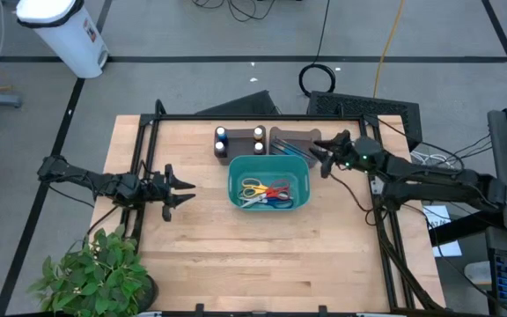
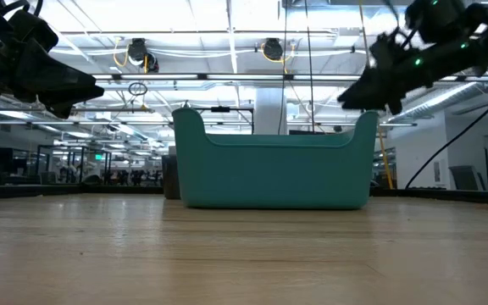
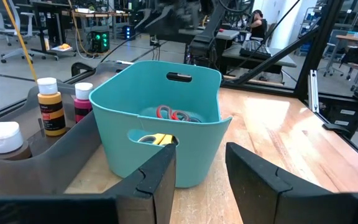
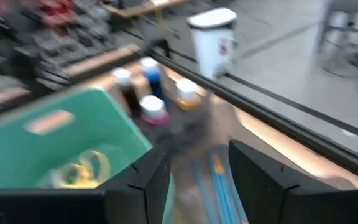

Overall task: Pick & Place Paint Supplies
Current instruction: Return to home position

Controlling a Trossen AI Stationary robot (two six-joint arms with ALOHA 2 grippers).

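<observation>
A pale wooden table (image 1: 253, 260) with a black frame stands on a grey floor (image 1: 174, 84) crossed by dark lines. A teal bin (image 1: 232, 183) sits near the table's middle and holds scissors (image 1: 267, 192) with coloured handles. Just behind it are two dark bins side by side. The left dark bin (image 1: 238, 158) holds the four small paint bottles (image 1: 221, 136). The right dark bin (image 1: 284, 134) holds the thin blue and orange brushes (image 4: 219, 180), lying flat.

The right gripper (image 1: 320, 157) hangs over the right dark bin, fingers apart and empty. The left gripper (image 1: 186, 192) hovers over bare wood to the left of the teal bin, pointing at it, also partly open and empty.

A potted plant (image 1: 95, 269) sits at the table's near left corner. A white container (image 1: 64, 31) and a coiled cable (image 1: 319, 79) lie on the floor beyond. The low view shows a large hall with strip lights overhead.
</observation>
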